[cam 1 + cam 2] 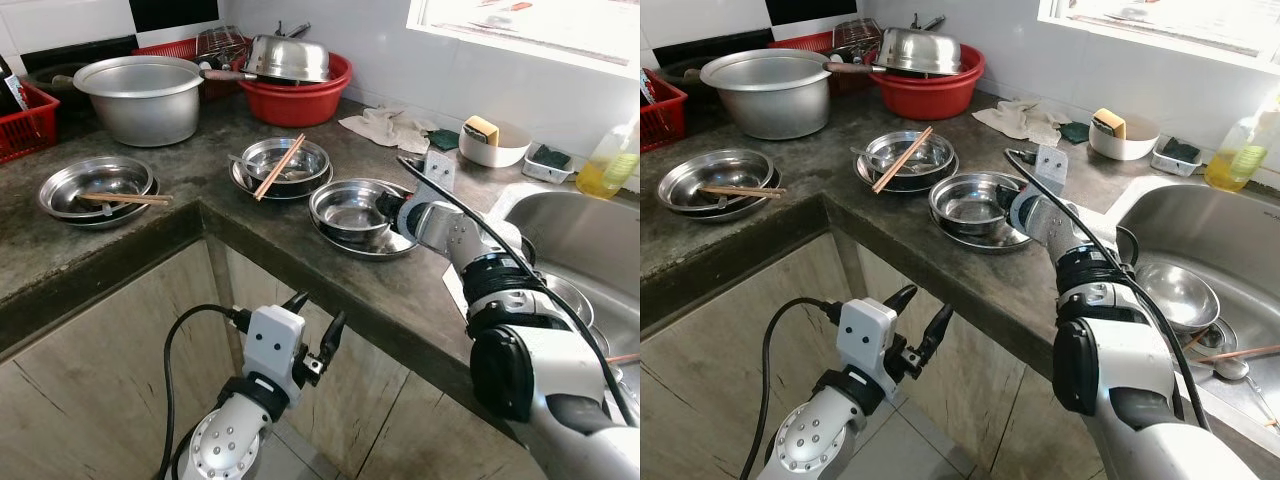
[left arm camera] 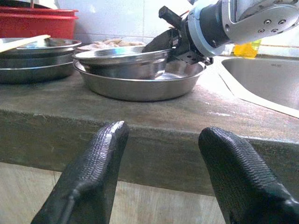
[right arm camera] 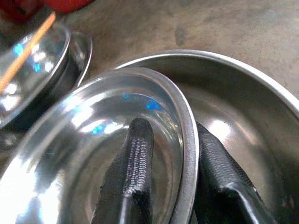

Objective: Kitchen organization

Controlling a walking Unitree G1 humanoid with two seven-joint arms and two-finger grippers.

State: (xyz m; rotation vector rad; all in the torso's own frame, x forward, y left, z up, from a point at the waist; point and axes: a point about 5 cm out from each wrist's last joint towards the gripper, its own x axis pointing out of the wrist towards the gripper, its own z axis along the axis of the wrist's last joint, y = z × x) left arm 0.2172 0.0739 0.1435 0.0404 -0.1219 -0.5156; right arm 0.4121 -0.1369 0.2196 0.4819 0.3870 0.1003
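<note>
While tilted, bowl [image 3: 117,135] rim between right gripper [image 3: 187,182] fingers

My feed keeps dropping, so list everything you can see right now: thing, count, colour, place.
Pot: 1, silver, counter back left.
Basin: 1, red, back centre, holding steel cookware.
Basket: 1, red, far left.
Bowl stacks: 3, steel; left and middle carry chopsticks, right by the sink.
Cloth: 1, white, at the wall.
Sponge dishes: 2, white.
Bottle: 1, yellow, behind the sink.
Sink: 1, steel, right, holding bowls.
Left end effector: open, below the counter edge.
Right end effector: pinching the right stack's inner bowl rim.
</note>
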